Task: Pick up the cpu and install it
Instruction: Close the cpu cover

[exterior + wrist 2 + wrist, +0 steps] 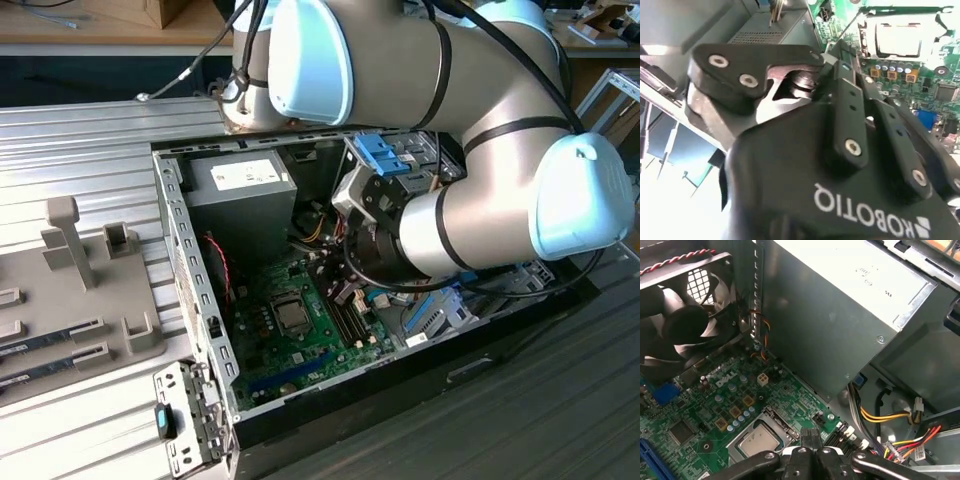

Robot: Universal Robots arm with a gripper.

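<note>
Small flat square cpu, silver-grey metal top, sits in its socket on green motherboard inside open grey metal PC case; also seen in exterior view and second wrist view. Black tool hangs just above board, near cpu, not touching it; fingertips look drawn together, nothing between them. Silver arm reaches into case. Black fan and grey power supply box flank socket. Grey ribbed tabletop carries case.
</note>
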